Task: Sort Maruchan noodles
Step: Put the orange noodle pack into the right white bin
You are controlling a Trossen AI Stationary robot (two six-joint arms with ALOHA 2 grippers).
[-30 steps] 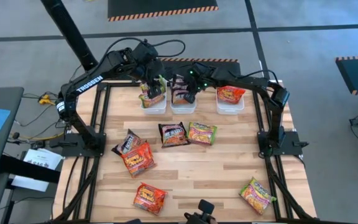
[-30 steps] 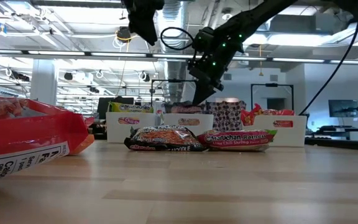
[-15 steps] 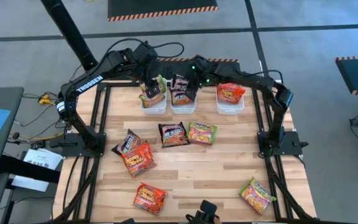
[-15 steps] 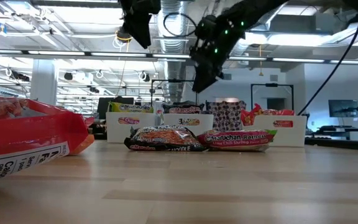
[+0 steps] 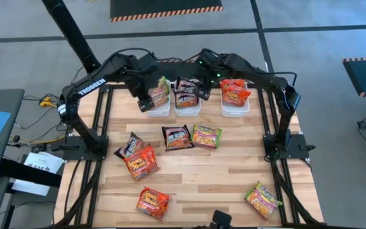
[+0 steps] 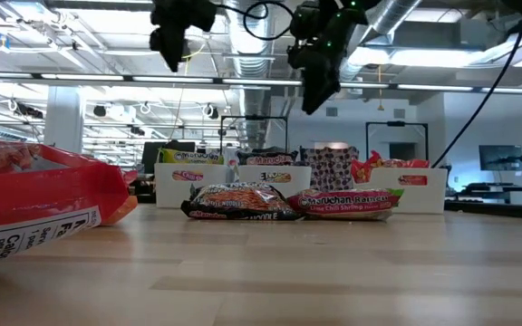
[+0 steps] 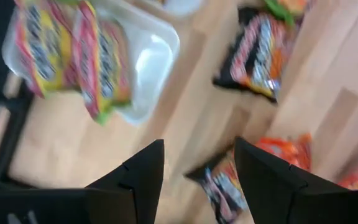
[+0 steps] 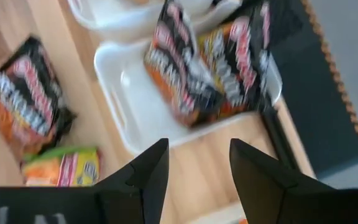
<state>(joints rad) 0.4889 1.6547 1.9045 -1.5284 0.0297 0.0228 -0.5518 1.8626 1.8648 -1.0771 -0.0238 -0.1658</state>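
Three white trays stand along the far edge. The left tray (image 5: 158, 107) holds green-yellow packets (image 7: 73, 53), the middle tray (image 5: 187, 108) dark packets (image 8: 207, 65), and the right tray (image 5: 236, 108) red packets (image 5: 236, 93). Loose packets lie flat on the table: dark (image 5: 176, 137), green-yellow (image 5: 206, 136), dark (image 5: 129, 145), red (image 5: 142, 162), red (image 5: 152, 202) and green-yellow (image 5: 264, 199). My left gripper (image 7: 197, 146) is open and empty, high by the left tray's left side (image 5: 145, 100). My right gripper (image 8: 197, 146) is open and empty, high over the middle tray's far right (image 5: 203, 88).
The dark frame rails (image 5: 103, 114) run along the table's sides. A red packet (image 6: 34, 204) lies close to the low camera. The bare wood (image 5: 215, 172) between the loose packets is free room.
My right gripper has risen away from the trays. My left gripper has gone from over the left tray toward the table's left and a little nearer. My right gripper has gone from over the middle tray toward the far right. The packets stay in their trays.
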